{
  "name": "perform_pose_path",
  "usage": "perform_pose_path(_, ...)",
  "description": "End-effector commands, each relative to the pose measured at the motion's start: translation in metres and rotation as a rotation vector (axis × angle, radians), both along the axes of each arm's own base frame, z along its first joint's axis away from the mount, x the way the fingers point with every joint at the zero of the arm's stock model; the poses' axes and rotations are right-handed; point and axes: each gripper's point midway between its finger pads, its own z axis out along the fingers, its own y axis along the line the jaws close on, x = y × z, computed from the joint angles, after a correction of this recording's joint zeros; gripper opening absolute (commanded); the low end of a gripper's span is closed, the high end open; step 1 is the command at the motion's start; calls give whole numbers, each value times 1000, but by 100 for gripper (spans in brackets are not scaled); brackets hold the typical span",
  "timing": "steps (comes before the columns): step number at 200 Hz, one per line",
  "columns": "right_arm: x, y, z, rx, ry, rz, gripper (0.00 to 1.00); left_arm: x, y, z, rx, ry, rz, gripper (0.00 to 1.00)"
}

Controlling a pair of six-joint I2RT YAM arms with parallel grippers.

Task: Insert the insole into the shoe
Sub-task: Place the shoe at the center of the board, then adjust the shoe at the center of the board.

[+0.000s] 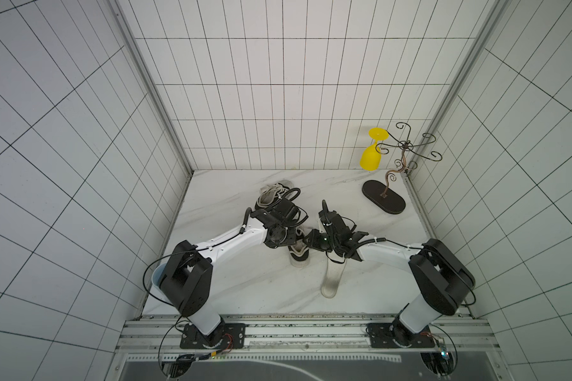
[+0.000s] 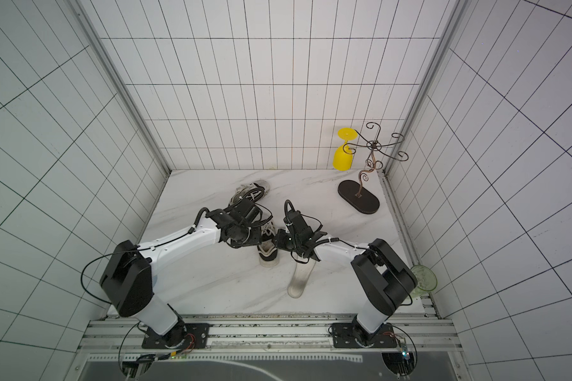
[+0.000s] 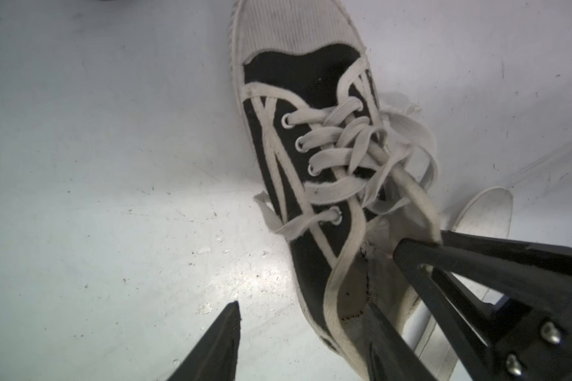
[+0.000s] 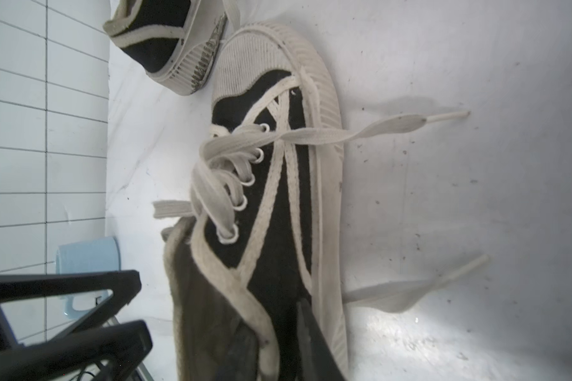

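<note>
A black canvas shoe [image 1: 300,259] [image 2: 268,256] with white trim and loose laces stands mid-table, toe toward the back. My left gripper [image 3: 303,313] is open at its heel. One of its fingertips is inside the opening and the other hangs over the bare table beside the shoe. My right gripper [image 4: 274,330] straddles the opposite side wall of the shoe [image 4: 278,204]. Its jaws stand slightly apart, one inside and one outside. The white insole [image 1: 332,277] [image 2: 299,280] [image 3: 486,211] lies flat on the table just right of the shoe, in neither gripper.
A second matching shoe [image 1: 273,194] [image 4: 165,39] lies behind the left arm. A wire glass rack [image 1: 383,198] with a hanging yellow glass [image 1: 370,158] stands back right. A pale blue cup [image 4: 86,257] sits by the left wall, a green glass [image 2: 423,280] by the right arm's base.
</note>
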Motion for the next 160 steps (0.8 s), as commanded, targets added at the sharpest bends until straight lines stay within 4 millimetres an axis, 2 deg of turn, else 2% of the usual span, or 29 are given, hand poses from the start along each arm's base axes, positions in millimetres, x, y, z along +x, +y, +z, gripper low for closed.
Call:
perform_pose_path(1, 9, -5, 1, -73, -38, -4, 32, 20, -15, 7, 10, -73, -6, 57)
perform_pose_path(35, 26, -2, 6, -126, -86, 14, 37, 23, -9, -10, 84, -51, -7, 54)
perform_pose_path(58, 34, 4, 9, -134, -108, 32, 37, 24, -2, -17, 116, -49, 15, 47)
perform_pose_path(80, 41, 8, 21, -108, -138, 30, 40, 27, -1, -23, 106, -53, 17, 38)
perform_pose_path(109, 49, 9, 31, -92, -163, 16, 41, 37, 1, -25, 106, -86, -2, 17)
perform_pose_path(119, 52, 8, 32, -93, -165, 11, 41, 38, -1, -23, 95, -106, -30, 13)
perform_pose_path(139, 59, 7, 29, -100, -166, 9, 32, 37, -8, -21, 62, -127, -89, 5)
perform_pose_path(160, 64, 3, 27, -92, -154, -1, 23, 33, -13, -18, 18, -148, -127, 2)
